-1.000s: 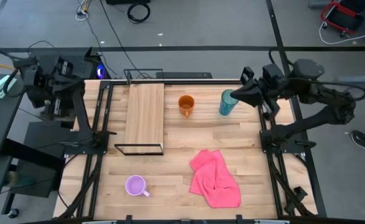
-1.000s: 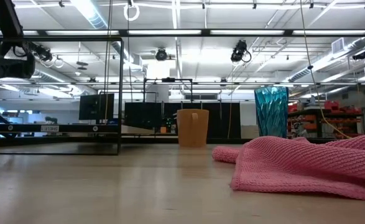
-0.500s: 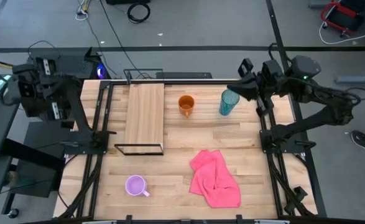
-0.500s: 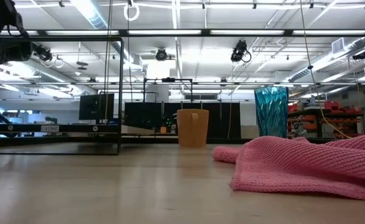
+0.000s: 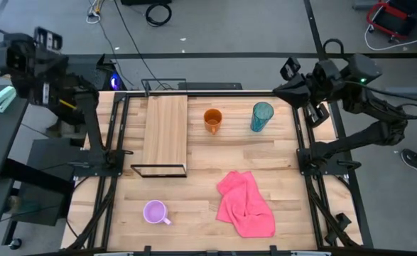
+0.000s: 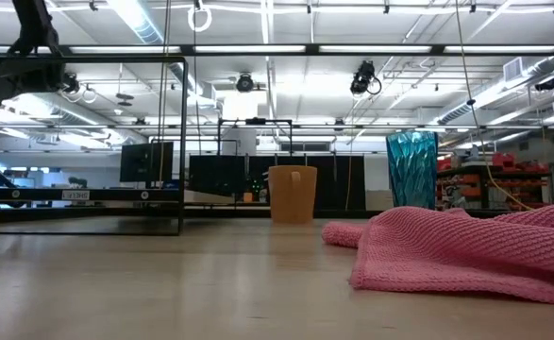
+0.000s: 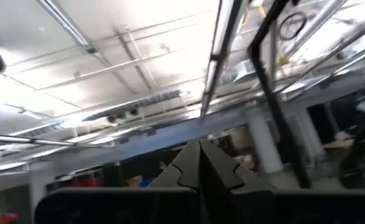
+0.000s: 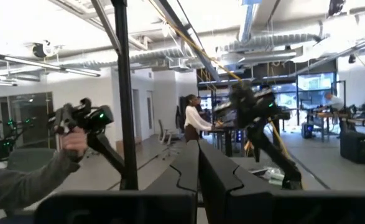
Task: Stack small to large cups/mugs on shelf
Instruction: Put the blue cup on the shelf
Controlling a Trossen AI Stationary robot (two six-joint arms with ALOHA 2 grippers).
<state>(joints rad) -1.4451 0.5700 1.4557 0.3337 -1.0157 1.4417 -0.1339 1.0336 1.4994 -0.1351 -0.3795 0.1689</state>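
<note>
On the table, the orange mug (image 5: 212, 119) and the teal tumbler (image 5: 261, 116) stand near each other beside the shelf (image 5: 165, 132), whose plank is bare — the purple mug (image 5: 155, 212) sits well apart, near a pink cloth (image 5: 246, 204). Both arms are raised off the table's edges, the left gripper (image 7: 199, 163) and right gripper (image 8: 198, 163) each with fingers pressed together, holding nothing.
</note>
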